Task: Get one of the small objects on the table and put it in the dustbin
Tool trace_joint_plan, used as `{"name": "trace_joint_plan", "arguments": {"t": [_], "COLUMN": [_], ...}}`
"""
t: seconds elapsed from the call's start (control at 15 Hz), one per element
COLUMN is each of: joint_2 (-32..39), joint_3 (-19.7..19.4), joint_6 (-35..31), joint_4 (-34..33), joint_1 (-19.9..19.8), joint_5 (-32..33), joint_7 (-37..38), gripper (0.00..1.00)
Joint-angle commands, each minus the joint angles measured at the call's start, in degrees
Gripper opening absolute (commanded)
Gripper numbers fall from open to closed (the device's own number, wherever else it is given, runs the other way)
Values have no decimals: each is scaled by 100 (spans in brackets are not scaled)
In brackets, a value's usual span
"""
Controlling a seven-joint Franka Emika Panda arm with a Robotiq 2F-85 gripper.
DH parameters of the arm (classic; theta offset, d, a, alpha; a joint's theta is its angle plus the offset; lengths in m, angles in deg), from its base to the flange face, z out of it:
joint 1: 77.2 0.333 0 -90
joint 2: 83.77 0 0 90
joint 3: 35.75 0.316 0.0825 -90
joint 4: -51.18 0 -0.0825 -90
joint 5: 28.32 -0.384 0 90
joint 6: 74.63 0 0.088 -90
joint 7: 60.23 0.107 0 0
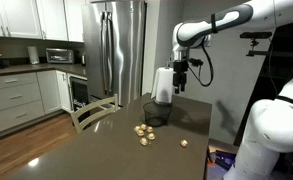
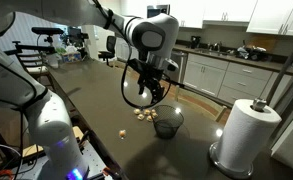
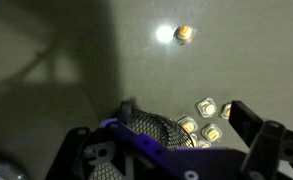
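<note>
A small black mesh dustbin (image 1: 158, 111) stands on the dark table; it also shows in the other exterior view (image 2: 168, 123) and in the wrist view (image 3: 146, 130). A cluster of small tan objects (image 1: 142, 130) lies right beside it (image 2: 143, 113) (image 3: 206, 118). One more small object (image 1: 184, 143) lies apart from them (image 2: 122, 131) (image 3: 185, 34). My gripper (image 1: 182, 70) hangs above the dustbin's rim and the cluster (image 2: 151, 93). In the wrist view its fingers (image 3: 156, 128) are spread apart with nothing between them.
A white paper towel roll (image 1: 163, 85) stands on the table just behind the dustbin (image 2: 248, 135). A wooden chair (image 1: 94, 112) is at the table's far edge. Kitchen cabinets and a steel fridge (image 1: 119, 45) are beyond.
</note>
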Motion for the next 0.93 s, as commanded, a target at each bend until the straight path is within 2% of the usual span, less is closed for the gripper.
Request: {"name": "trace_joint_plan", "arguments": {"t": [0.0, 0.47, 0.87], "joint_2": [14, 14, 41], "joint_3": [81, 81, 255], "joint_6": [8, 8, -455], "joint_4": [-9, -9, 407], "joint_1": [-94, -94, -123], "joint_5": [-31, -31, 299], "joint_7": [-31, -31, 133], "gripper": [100, 100, 100]}}
